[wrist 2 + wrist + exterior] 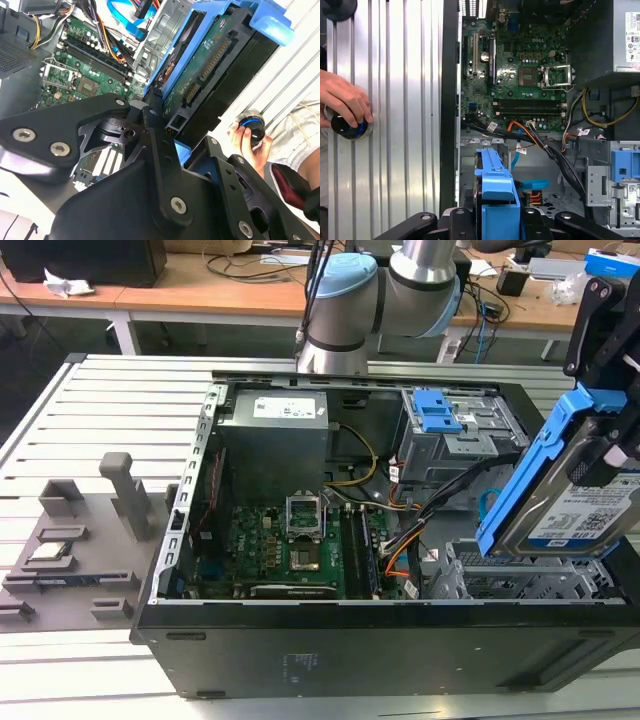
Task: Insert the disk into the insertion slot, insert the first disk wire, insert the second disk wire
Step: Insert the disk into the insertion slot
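Over the insertion slot (520, 585) the hand (497, 216) grips the disk (565, 502), circuit board (210, 60) facing the second wrist view.

exterior view: above | both wrist views: close, perhaps downward | shared: motherboard (290, 540)

— Lost part of the disk (565, 485) past the exterior view's right edge.
— Likewise. Saw only some of the insertion slot (505, 582), screened by it; couldn't read the label (592, 518).
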You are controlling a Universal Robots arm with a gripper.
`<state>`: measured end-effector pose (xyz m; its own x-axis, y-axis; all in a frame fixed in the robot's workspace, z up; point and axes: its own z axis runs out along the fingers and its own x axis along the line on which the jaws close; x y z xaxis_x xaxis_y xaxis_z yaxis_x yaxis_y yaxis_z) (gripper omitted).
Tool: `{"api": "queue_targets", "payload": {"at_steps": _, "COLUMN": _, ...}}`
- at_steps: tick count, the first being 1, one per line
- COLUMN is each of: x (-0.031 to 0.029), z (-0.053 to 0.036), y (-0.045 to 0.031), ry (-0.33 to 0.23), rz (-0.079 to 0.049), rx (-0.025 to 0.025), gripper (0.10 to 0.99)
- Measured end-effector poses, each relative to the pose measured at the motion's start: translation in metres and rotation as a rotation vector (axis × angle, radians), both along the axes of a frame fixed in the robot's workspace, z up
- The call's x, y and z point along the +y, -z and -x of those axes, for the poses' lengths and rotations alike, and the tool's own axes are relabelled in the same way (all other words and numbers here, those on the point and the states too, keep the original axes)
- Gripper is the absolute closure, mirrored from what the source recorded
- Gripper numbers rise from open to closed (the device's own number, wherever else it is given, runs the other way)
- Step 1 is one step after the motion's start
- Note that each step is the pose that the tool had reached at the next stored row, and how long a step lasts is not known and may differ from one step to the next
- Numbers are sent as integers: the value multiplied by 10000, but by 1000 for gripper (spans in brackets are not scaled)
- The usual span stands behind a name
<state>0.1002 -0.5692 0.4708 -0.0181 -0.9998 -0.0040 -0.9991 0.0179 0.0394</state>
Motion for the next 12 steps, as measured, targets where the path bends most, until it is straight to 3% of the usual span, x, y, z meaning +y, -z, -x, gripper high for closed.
{"api": "queue_targets", "payload": {"at_steps": 12, "x": 1, "z": 4, "y": 147, "ry": 0, "rz": 0, "rx": 0, "gripper": 722}}
